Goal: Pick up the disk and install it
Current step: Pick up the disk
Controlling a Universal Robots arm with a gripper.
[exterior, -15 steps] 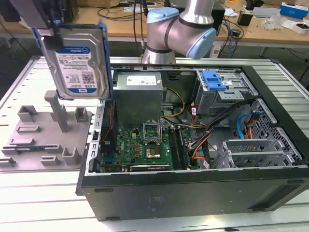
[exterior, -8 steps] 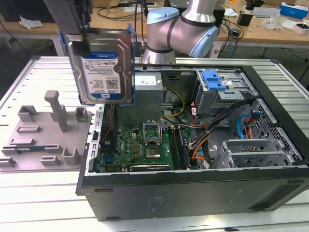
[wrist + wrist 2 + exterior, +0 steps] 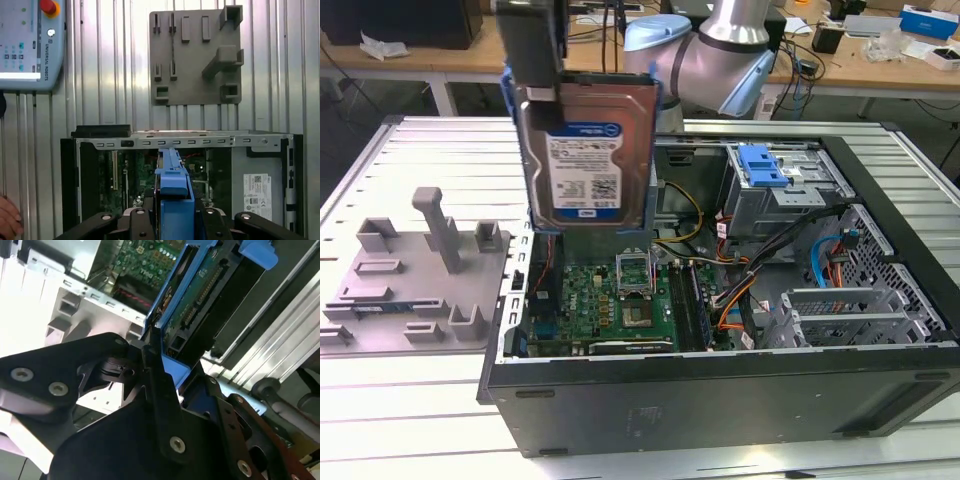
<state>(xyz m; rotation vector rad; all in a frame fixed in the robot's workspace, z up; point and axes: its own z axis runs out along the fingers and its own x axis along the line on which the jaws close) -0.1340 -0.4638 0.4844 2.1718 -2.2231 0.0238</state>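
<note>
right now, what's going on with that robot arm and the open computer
The arm's gripper is shut on the flat silver hard drive in its blue plastic carrier, holding it upright in the air above the open black computer case. It is not yet seated in the case. The grey plastic fixture with upright posts lies beside the case, on the exterior view's left.

A pale ribbed metal table [image 3: 400, 425] stands before cluttered wooden workbenches [image 3: 415, 58].
</note>
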